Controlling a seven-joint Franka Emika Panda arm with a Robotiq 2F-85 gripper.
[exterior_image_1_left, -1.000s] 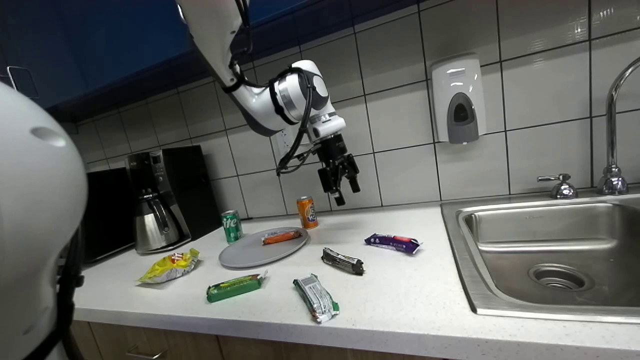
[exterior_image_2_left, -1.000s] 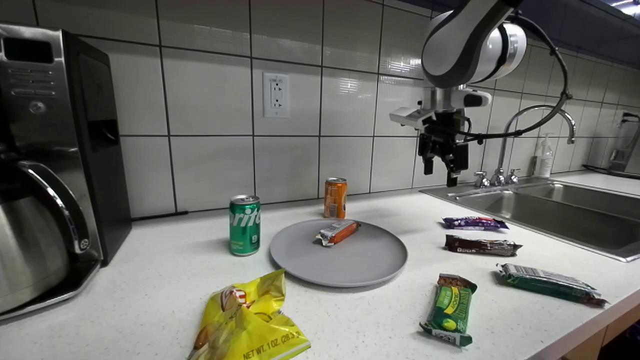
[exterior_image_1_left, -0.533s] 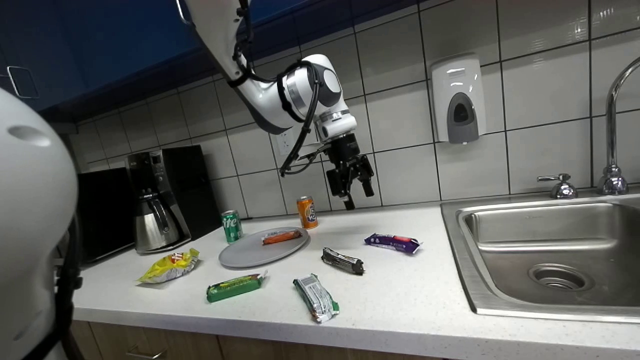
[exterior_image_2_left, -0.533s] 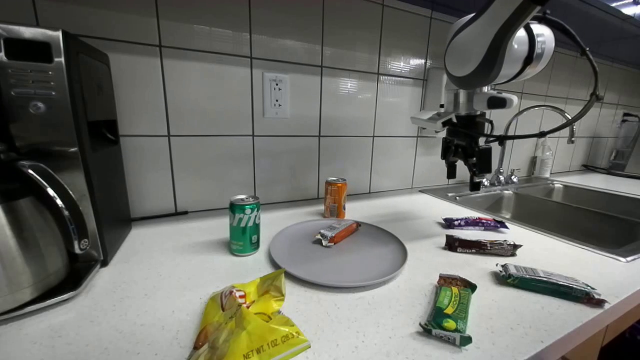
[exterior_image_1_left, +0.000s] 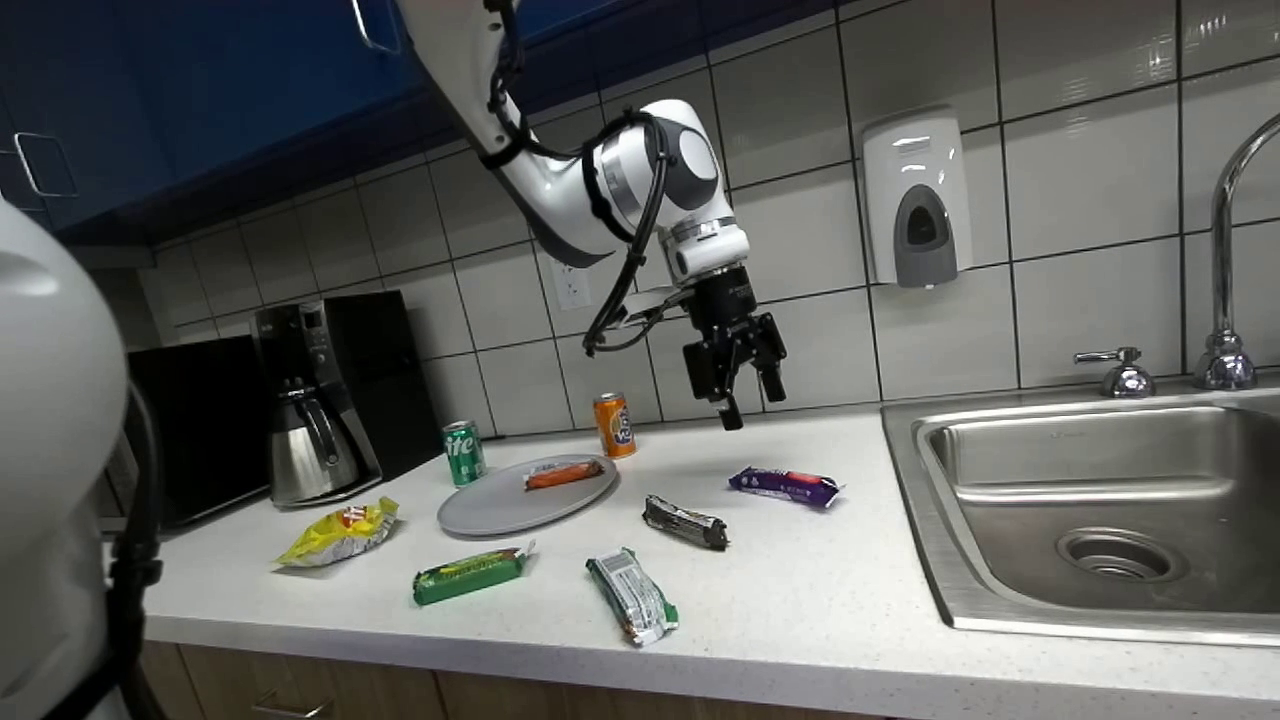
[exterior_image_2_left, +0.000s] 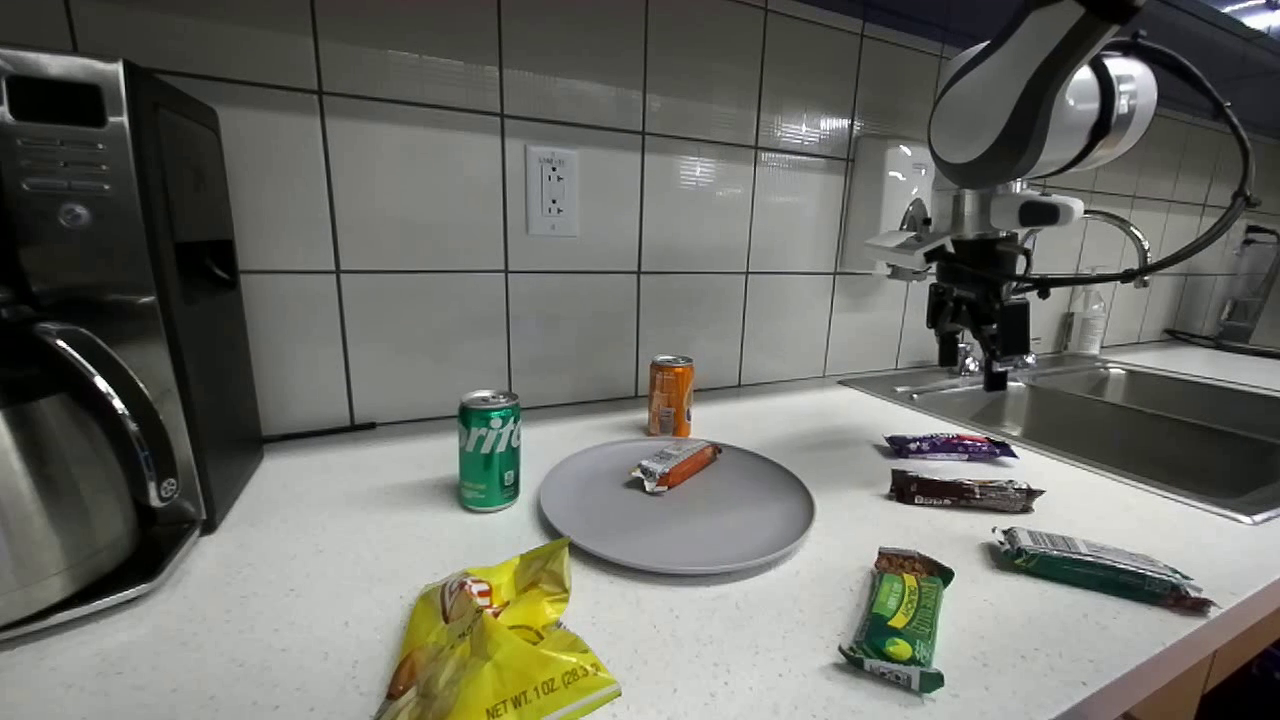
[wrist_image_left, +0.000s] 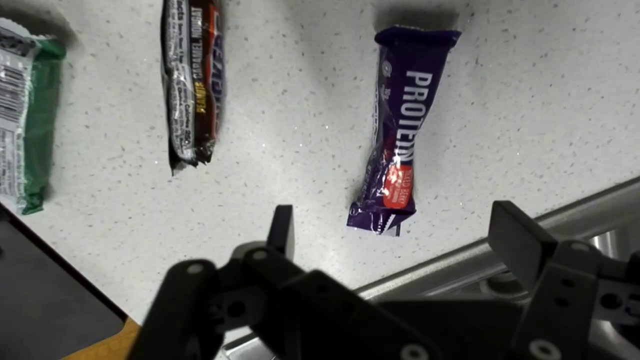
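Observation:
My gripper (exterior_image_1_left: 754, 405) hangs open in the air above the counter, holding nothing and touching nothing. Nearest below it lies a purple protein bar (wrist_image_left: 405, 110); in the wrist view the bar's lower end shows between the spread fingers (wrist_image_left: 520, 245). A dark brown candy bar (exterior_image_2_left: 965, 491) rests beside the purple one, and further off is a green and silver bar (exterior_image_1_left: 632, 595). Another green bar (exterior_image_2_left: 903, 615) lies closer to the grey plate (exterior_image_2_left: 690, 545). On that plate sits an orange-wrapped bar (exterior_image_2_left: 678, 465).
A green can (exterior_image_2_left: 490, 450) and an orange can (exterior_image_2_left: 671, 396) stand behind the plate. A yellow chip bag (exterior_image_2_left: 500, 640) and a coffee maker (exterior_image_1_left: 320, 400) are off to the side. The steel sink (exterior_image_1_left: 930, 520) borders the counter, under a tall faucet (exterior_image_1_left: 1222, 260).
The arm has travelled toward the sink and slightly lower, away from the orange can and over the purple bar's side. The jaws have stayed open; the objects on the counter have not moved.

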